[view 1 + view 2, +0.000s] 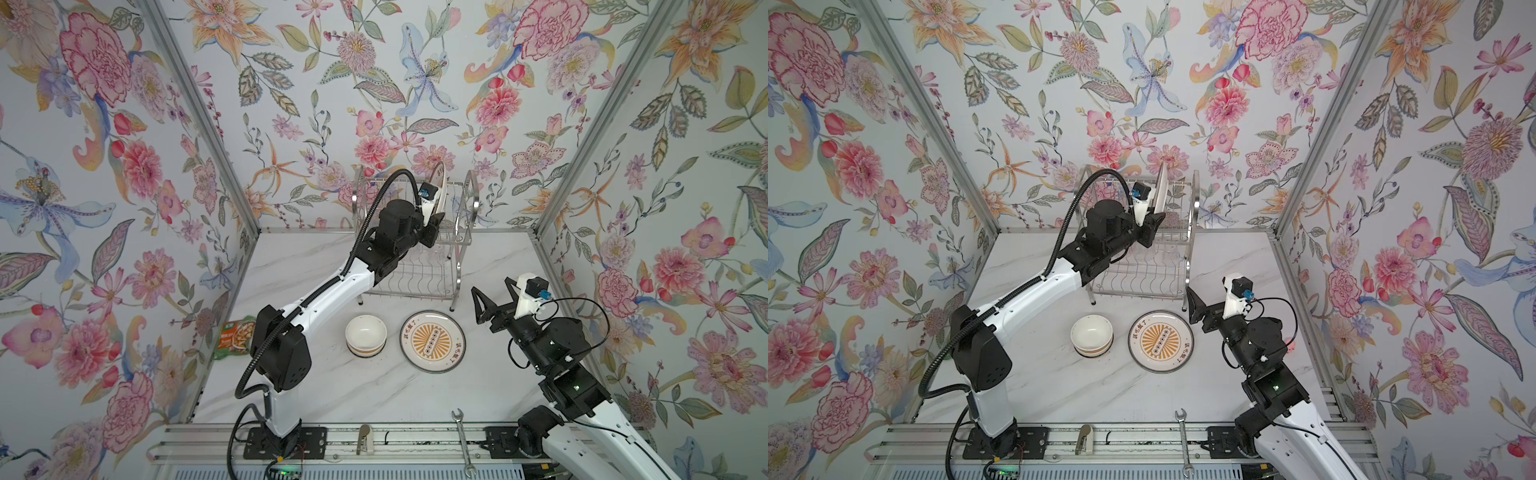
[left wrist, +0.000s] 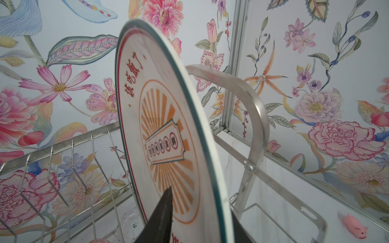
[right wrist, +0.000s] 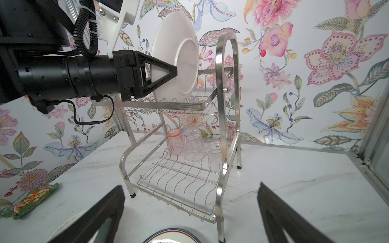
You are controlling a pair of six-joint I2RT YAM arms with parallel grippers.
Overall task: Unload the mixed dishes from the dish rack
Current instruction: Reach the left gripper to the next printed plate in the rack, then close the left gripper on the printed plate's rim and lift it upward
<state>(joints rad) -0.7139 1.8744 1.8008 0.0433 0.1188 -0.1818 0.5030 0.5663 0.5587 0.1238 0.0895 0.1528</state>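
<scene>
The left gripper (image 1: 435, 224) reached into the upper tier of the dish rack (image 1: 471, 199). Its fingers (image 2: 166, 210) straddled the side rim of the upright plate (image 2: 160, 117), one on the sunburst face and one on the white back. They looked close against it, but whether the pinch was firm could not be told.

A good lift would probably go straight up along the slot wires until the rim cleared them, then out toward the front. Keeping the plate vertical would stop it levering in the pinch or knocking the arched frame.

The right gripper (image 1: 492, 295) hung spread wide and empty near the rack's front corner. A bowl (image 1: 365, 332) and a second plate (image 1: 432, 340) lay on the worktop (image 1: 311, 395). Three tumblers (image 3: 192, 145) stood inverted on the lower tier.
</scene>
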